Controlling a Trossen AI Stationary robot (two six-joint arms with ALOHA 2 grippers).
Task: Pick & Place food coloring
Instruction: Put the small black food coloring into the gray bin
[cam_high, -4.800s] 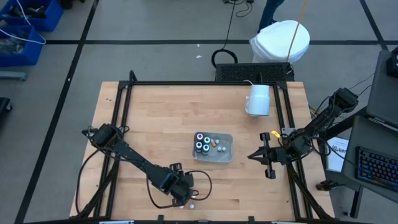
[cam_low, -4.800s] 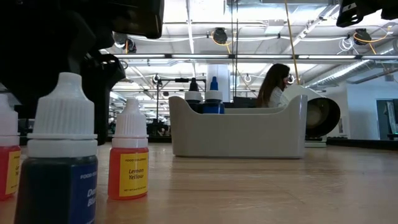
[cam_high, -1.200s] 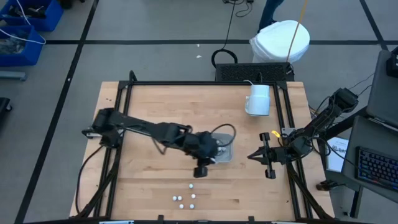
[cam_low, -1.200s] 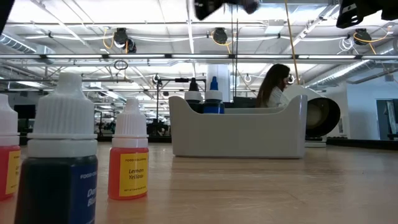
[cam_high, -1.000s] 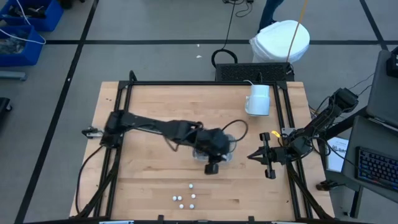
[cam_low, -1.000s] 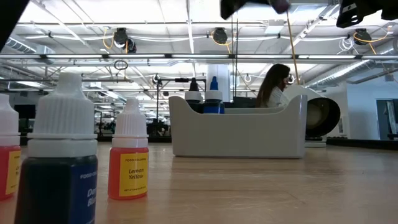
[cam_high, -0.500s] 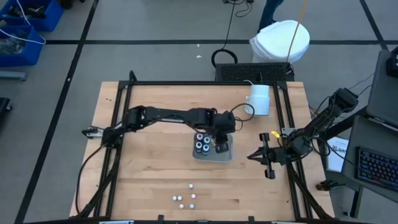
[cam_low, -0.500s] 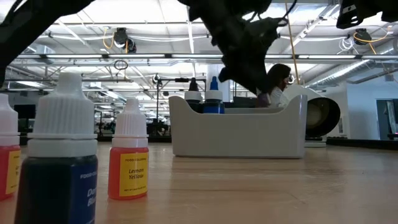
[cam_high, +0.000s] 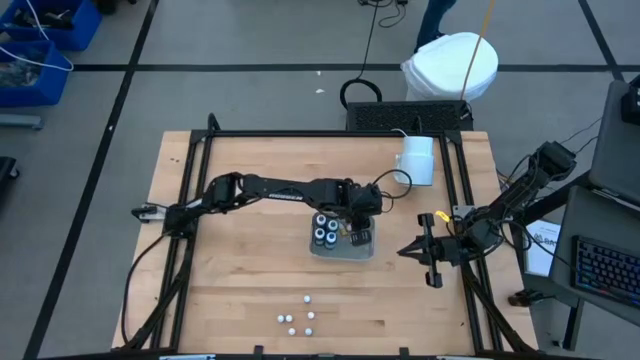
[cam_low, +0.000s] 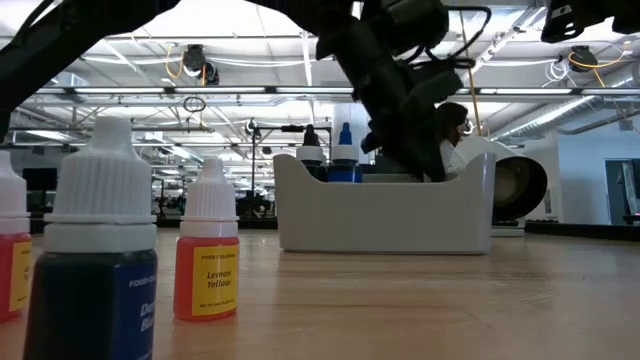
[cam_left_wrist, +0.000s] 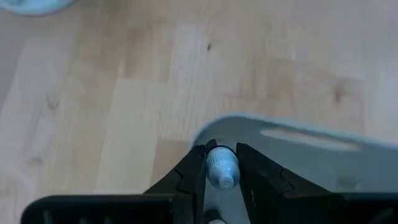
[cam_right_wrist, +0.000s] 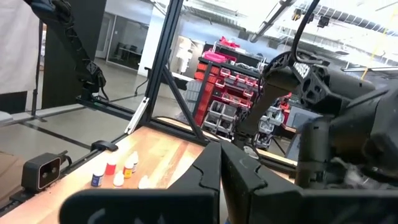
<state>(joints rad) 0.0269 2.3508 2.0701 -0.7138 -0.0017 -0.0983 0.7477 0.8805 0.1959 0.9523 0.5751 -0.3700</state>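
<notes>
On the wooden table (cam_high: 250, 250), I hold my left gripper (cam_left_wrist: 219, 165) over the grey tray (cam_high: 362, 247), fingers pinching a white-capped dropper bottle (cam_left_wrist: 221, 168) to drop it in, while my right gripper (cam_right_wrist: 219, 163) waits shut.

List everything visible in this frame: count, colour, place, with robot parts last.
Table: one, light wood, centre.
Tray: one, grey, mid-table, right of centre.
Pots: four, dark with pale tops, in the tray's left part.
Loose bottles: six white caps, near front edge.
Held bottle: one, white cap, between left gripper's fingers, over the tray.
Mug: one, white, back right of table.
Person: one, beyond the table.
Left gripper: dark, over the tray, shut on held bottle.
Right gripper: dark, right table edge, shut, waiting.
</notes>
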